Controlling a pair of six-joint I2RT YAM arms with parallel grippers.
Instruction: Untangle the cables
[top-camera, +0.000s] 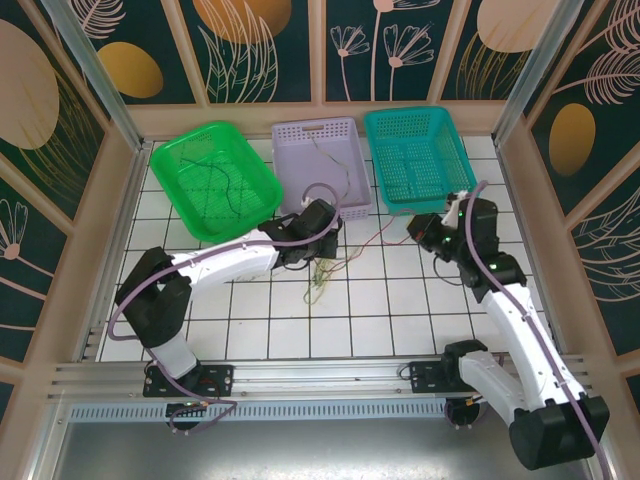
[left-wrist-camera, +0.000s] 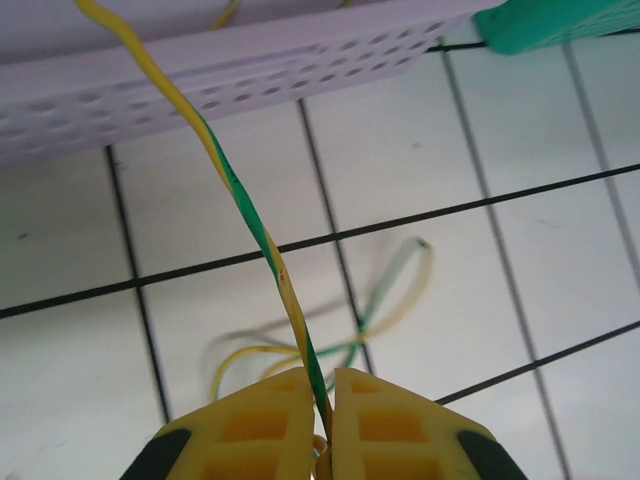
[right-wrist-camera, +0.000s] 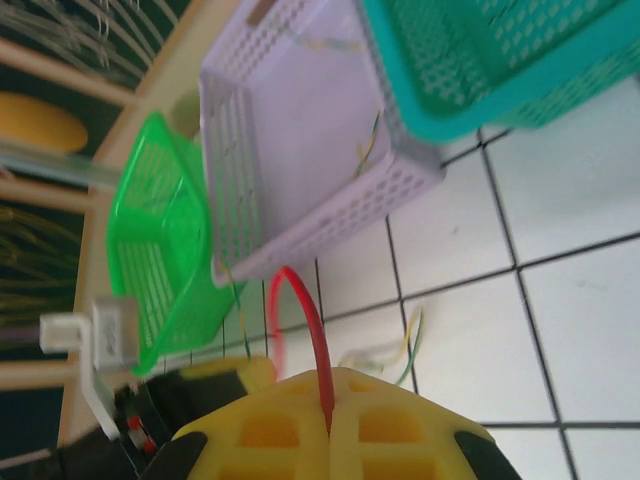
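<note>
My left gripper (left-wrist-camera: 325, 385) is shut on a twisted yellow-green cable (left-wrist-camera: 250, 215), which curves loosely up in front of the lavender basket (left-wrist-camera: 200, 70). Loose yellow-green loops (left-wrist-camera: 390, 300) lie on the tiles beyond the fingers. From above, the left gripper (top-camera: 322, 252) hangs over this small bunch of cables (top-camera: 320, 278) in front of the lavender basket (top-camera: 318, 160). My right gripper (right-wrist-camera: 330, 385) is shut on a red cable (right-wrist-camera: 310, 330) that arches towards the left arm. In the top view the red cable (top-camera: 375, 238) stretches between the right gripper (top-camera: 412, 228) and the bunch.
A green basket (top-camera: 215, 175) with dark strands stands back left, and a teal basket (top-camera: 418, 155) back right. A thin strand lies inside the lavender basket (right-wrist-camera: 290, 150). White tiles stretch in front of the bunch. Frame posts and panel walls ring the table.
</note>
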